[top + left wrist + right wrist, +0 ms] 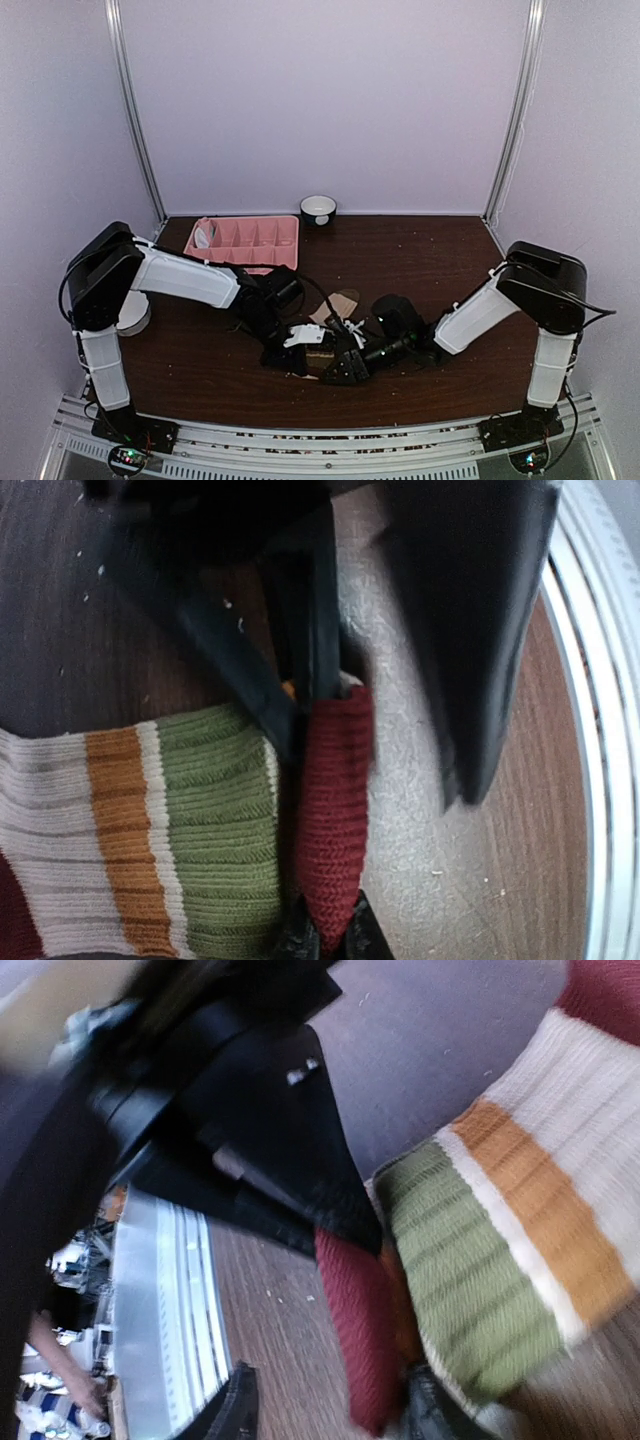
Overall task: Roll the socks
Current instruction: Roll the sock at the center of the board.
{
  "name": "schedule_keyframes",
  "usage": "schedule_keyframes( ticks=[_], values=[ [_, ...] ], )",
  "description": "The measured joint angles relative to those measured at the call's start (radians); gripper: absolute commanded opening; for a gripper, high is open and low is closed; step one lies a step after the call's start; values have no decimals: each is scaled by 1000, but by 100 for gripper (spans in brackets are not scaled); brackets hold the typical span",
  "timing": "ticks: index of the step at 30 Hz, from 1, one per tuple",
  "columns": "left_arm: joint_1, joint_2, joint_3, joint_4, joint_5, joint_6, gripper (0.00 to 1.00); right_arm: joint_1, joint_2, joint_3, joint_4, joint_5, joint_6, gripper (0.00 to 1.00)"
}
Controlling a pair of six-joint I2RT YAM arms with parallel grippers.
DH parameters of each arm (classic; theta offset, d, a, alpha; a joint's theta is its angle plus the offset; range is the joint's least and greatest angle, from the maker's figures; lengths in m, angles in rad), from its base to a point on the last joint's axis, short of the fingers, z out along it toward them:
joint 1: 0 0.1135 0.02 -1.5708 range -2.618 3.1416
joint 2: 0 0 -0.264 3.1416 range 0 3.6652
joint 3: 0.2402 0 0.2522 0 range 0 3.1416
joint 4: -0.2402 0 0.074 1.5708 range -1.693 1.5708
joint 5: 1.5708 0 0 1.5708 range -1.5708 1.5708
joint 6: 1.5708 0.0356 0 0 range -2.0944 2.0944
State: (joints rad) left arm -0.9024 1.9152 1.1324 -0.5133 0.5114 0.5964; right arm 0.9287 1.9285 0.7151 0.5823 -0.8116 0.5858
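Note:
A striped sock [190, 830] with tan, orange, green and maroon bands lies on the dark table; it also shows in the right wrist view [500, 1230]. My left gripper [332, 935] is shut on its maroon cuff [335, 810]. My right gripper [335, 1415] is open, with the cuff [360, 1330] between its fingers, against the right finger [432, 1412]. In the top view both grippers, left [290, 358] and right [345, 368], meet over the sock [320, 357] at the near centre. A tan piece of fabric [340, 302] lies just behind them. The pink sock is out of view.
A pink divided tray [250, 243] stands at the back left, with a small white bowl [318, 208] to its right by the back wall. A white round object [135, 315] sits by the left arm. The metal table rail [320, 440] runs along the near edge.

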Motion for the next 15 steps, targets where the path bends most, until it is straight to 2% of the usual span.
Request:
schedule_keyframes(
  ticks=[7, 8, 10, 15],
  values=[
    [51, 84, 84, -91, 133, -18, 6, 3, -177, -171, 17, 204, -60, 69],
    [54, 92, 94, -104, 142, -19, 7, 3, -204, -194, 14, 240, -66, 74],
    [59, 111, 118, -135, 159, -20, 7, 5, -280, -254, -2, 340, -76, 99],
    [72, 150, 154, -196, 220, -19, 7, 23, -508, -349, -142, 621, -93, 100]
  ],
)
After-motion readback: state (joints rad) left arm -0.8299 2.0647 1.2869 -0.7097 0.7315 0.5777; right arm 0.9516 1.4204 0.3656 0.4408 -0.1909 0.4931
